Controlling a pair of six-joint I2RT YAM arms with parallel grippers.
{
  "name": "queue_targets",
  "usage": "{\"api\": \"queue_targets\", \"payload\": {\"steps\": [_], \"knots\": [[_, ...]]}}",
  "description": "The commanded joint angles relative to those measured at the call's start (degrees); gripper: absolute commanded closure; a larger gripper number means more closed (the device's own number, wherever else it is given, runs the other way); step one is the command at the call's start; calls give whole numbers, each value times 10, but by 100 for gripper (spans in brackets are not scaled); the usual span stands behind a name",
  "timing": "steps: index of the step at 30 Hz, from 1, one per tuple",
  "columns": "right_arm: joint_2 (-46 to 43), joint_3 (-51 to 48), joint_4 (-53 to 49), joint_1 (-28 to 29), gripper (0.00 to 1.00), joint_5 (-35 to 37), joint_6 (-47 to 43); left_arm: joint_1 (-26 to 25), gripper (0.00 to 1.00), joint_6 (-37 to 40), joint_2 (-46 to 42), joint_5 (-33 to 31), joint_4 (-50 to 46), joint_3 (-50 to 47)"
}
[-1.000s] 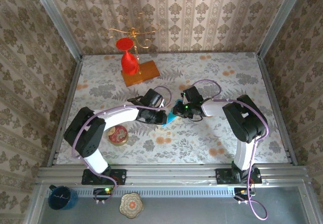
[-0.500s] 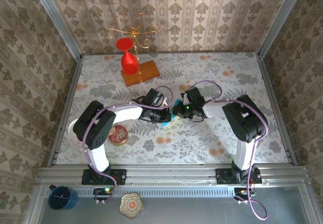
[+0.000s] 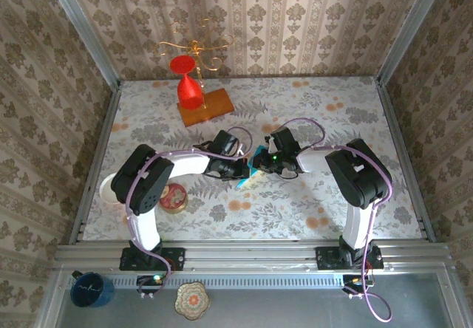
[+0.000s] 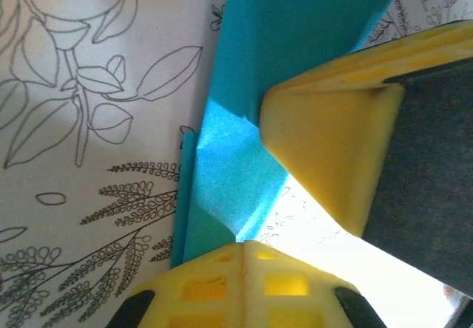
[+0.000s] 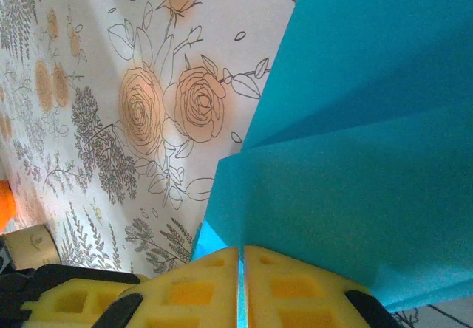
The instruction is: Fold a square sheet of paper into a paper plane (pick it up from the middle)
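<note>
The left jaws were clamped on the square sheet of paper (image 5: pixel 355 121) mid-table, the right jaws still part open at it; clean creasing required aligned edges, even tension.

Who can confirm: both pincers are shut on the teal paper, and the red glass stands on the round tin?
Wrong: the top view shows the red glass on the orange wooden block. Left pincer does grip the teal paper, but right pincer is still part open at it.

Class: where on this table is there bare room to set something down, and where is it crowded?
Free: far right corner; near strip between round tin and right arm. Crowded: centre, where left pincer grips the teal paper and right pincer is part open at it; far left, red glass on block.
</note>
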Motion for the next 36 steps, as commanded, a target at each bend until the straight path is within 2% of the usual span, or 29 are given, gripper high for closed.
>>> {"api": "queue_targets", "payload": {"steps": [1, 6, 12, 22, 29, 32, 36], "knots": [[30, -27, -44, 8, 87, -14, -6, -1, 98, -6, 11, -5, -34, 2], [22, -43, -16, -11, 87, -8, -10, -5, 99, -2, 12, -39, -97, 1], [16, -52, 10, -63, 86, -4, -17, -6, 99, -11, 18, -47, -107, -21], [24, -25, -36, -153, 86, 26, -46, -7, 100, -14, 23, -42, -100, -30], [31, 32, -104, -186, 86, 51, -72, -7, 100, -10, 25, -41, -104, -25], [12, 48, -131, -194, 86, 63, -82, -7, 100, -9, 26, -39, -104, -22], [-63, 32, -139, -186, 86, 57, -84, -7, 100, -8, 27, -38, -106, -16]]}}
